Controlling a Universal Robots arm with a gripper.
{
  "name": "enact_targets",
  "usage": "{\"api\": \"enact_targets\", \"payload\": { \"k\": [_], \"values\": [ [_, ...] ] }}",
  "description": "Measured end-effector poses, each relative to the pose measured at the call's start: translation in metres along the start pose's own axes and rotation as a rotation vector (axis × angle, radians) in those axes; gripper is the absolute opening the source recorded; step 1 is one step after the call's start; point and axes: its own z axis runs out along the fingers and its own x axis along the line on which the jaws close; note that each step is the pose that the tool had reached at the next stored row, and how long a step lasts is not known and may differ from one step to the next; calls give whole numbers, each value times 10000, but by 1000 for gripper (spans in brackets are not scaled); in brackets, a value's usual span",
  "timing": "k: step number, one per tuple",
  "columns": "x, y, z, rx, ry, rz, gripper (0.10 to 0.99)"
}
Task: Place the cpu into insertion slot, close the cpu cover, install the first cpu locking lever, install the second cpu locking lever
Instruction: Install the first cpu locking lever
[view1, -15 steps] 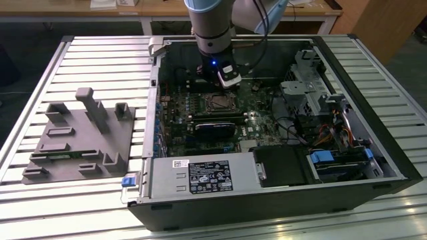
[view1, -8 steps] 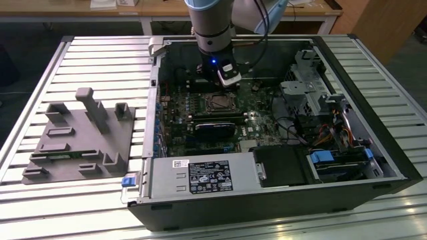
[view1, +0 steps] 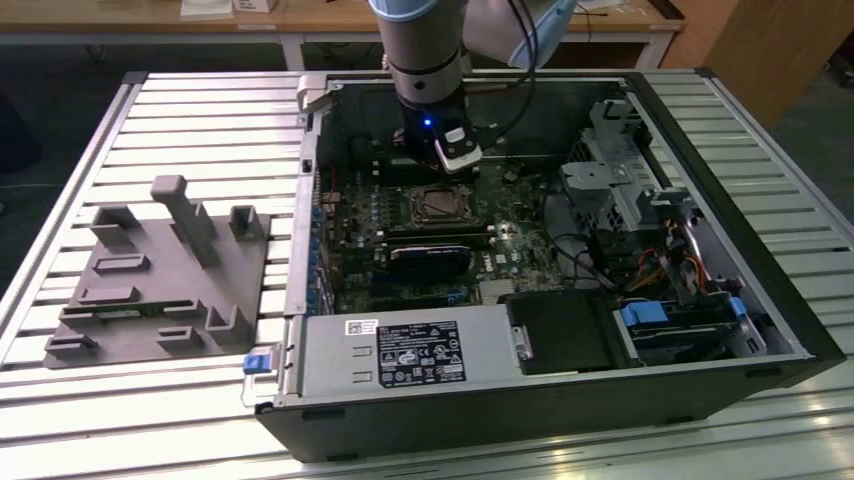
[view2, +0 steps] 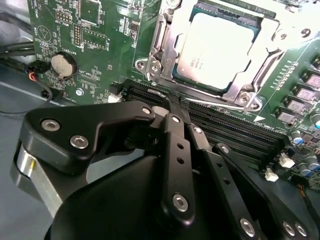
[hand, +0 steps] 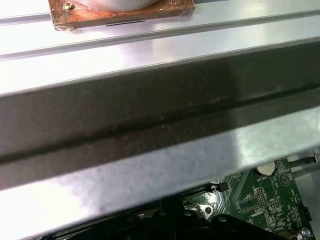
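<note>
The cpu (view2: 215, 47) already sits flat in the insertion slot (view2: 172, 75) under the thin, stiff, springy cpu cover (view2: 250, 82), while the empty pincer (view2: 175, 107), fingers together, hovers beside the slot's rim.

dull silver-grey cpu (view2: 212, 47), shiny silvery cpu cover (view2: 165, 37), green circuit board (view2: 95, 30), black hand (view2: 172, 107).
</note>
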Motion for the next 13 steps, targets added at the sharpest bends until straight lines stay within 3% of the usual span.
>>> {"api": "enact_targets", "payload": {
  "k": [13],
  "values": [
    [-4, -55, 41, 59, -31, 41, 106]
  ]
}}
